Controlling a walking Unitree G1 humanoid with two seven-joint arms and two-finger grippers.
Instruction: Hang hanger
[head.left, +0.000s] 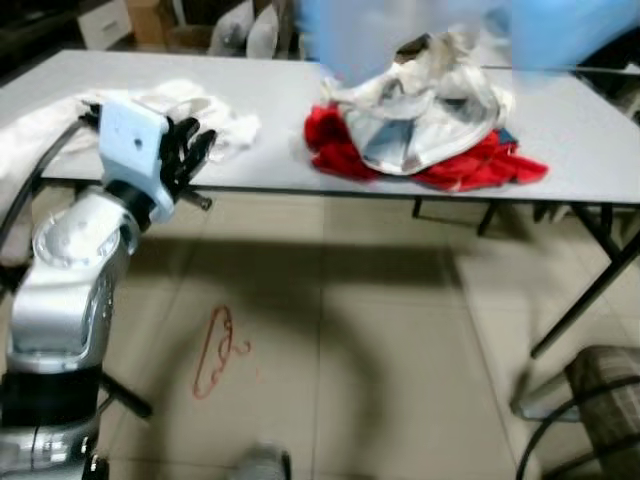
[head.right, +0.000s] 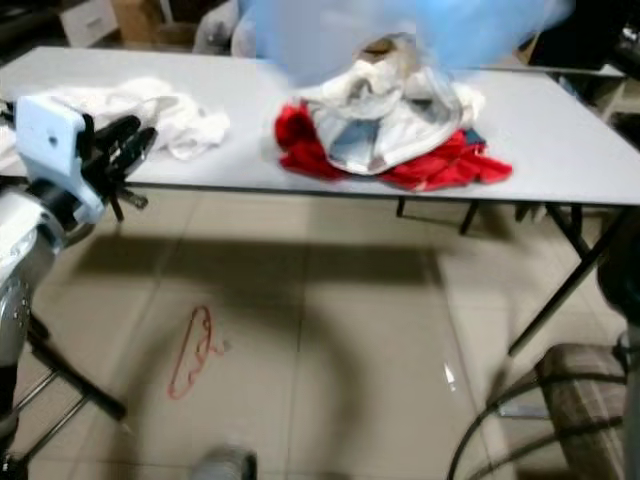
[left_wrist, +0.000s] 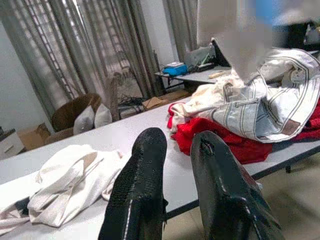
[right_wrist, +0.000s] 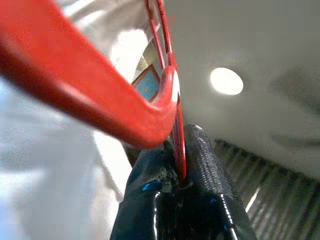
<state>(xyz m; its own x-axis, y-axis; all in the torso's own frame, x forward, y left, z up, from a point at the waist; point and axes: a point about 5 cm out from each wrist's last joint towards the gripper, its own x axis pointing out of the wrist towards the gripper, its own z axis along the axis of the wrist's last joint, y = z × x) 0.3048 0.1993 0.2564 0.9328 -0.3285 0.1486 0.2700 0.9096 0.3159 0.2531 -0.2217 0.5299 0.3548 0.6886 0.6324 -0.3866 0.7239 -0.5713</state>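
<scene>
So the right gripper (right_wrist: 175, 175) has its jaws clamped shut on a thin red plastic hanger (right_wrist: 100, 107), held up high with the white ceiling and a round ceiling light (right_wrist: 226, 81) behind it. The wire part of the hanger runs right down between the two black fingers (right_wrist: 202, 160).

The left gripper (head.left: 190, 150) sits at about 9 o'clock, right at the near edge of the long grey bench (head.left: 590, 150), jaws slightly apart and holding nothing.

On the bench there's a crumpled white cloth (head.left: 200, 110) just past the left gripper, and toward 12 o'clock a pile of red fabric (head.left: 340, 150) with a white-and-grey striped garment (head.left: 420, 120) heaped on top.

A second red wire hanger (head.left: 215, 352) lies flat on the tiled floor (head.left: 400, 350), around 7 o'clock.
</scene>
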